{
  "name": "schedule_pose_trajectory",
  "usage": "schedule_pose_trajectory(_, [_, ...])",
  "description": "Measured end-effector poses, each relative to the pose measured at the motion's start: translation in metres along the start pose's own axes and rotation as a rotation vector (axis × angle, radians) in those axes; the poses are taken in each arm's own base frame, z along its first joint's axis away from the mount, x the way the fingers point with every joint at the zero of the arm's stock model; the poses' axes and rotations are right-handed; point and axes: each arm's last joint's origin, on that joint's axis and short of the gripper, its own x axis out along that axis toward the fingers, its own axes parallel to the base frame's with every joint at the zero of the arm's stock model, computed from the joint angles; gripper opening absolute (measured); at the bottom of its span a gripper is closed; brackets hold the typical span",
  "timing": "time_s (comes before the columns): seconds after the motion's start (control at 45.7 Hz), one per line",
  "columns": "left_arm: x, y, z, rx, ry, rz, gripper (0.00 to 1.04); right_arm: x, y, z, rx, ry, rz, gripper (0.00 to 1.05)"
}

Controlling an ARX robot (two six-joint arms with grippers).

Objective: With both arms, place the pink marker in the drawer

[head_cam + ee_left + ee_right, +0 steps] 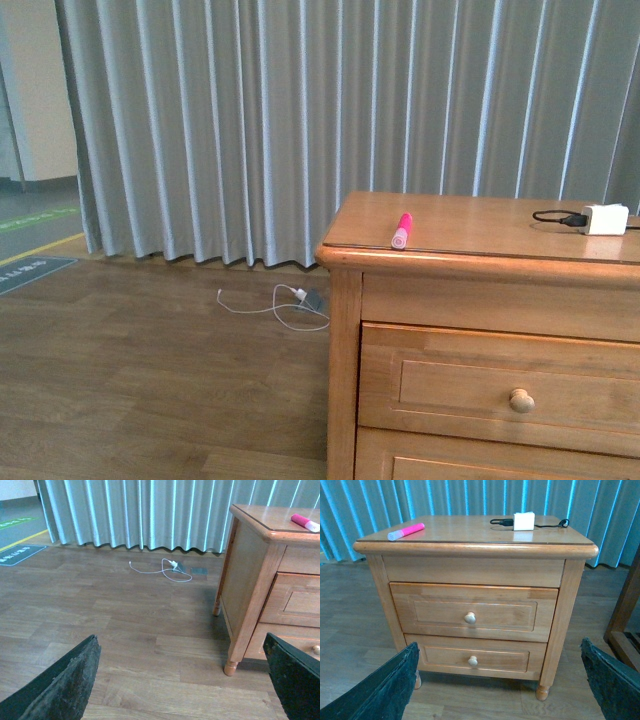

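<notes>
The pink marker [401, 230] lies on the dresser top near its front left corner; it also shows in the left wrist view [305, 522] and the right wrist view [406, 531]. The drawer [500, 385] is the upper wide one with a round knob [470, 618], and it is shut. My left gripper [182, 680] is open and empty, well above the floor, left of the dresser. My right gripper [497, 680] is open and empty, in front of the dresser and well back from it. Neither arm shows in the front view.
A white charger block [606, 219] with a black cable sits right of centre on the dresser top [480, 225]. A second drawer [475, 657] lies below. A white cable [285, 305] lies on the wooden floor by the grey curtain [300, 120]. Wooden furniture [625, 615] stands right of the dresser.
</notes>
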Motion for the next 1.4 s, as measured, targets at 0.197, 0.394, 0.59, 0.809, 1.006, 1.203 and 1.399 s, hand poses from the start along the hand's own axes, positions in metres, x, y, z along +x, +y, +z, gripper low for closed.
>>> schedule_pose_trajectory(0.197, [0.0, 0.0, 0.0, 0.0, 0.0, 0.0, 0.99, 0.0, 0.0, 0.0, 0.0, 0.0, 0.0, 0.96])
schedule_pose_trajectory(0.394, [0.0, 0.0, 0.0, 0.0, 0.0, 0.0, 0.99, 0.0, 0.0, 0.0, 0.0, 0.0, 0.0, 0.96])
schedule_pose_trajectory(0.59, [0.0, 0.0, 0.0, 0.0, 0.0, 0.0, 0.99, 0.0, 0.0, 0.0, 0.0, 0.0, 0.0, 0.96])
schedule_pose_trajectory(0.809, [0.0, 0.0, 0.0, 0.0, 0.0, 0.0, 0.99, 0.0, 0.0, 0.0, 0.0, 0.0, 0.0, 0.96])
schedule_pose_trajectory(1.006, [0.0, 0.0, 0.0, 0.0, 0.0, 0.0, 0.99, 0.0, 0.0, -0.001, 0.02, 0.096, -0.018, 0.96])
schedule_pose_trajectory(1.203, [0.0, 0.0, 0.0, 0.0, 0.0, 0.0, 0.99, 0.011, 0.004, 0.003, 0.09, 0.377, 0.022, 0.96])
schedule_pose_trajectory(1.399, [0.0, 0.0, 0.0, 0.0, 0.0, 0.0, 0.99, 0.051, 0.013, 0.018, 0.074, 0.372, 0.051, 0.96])
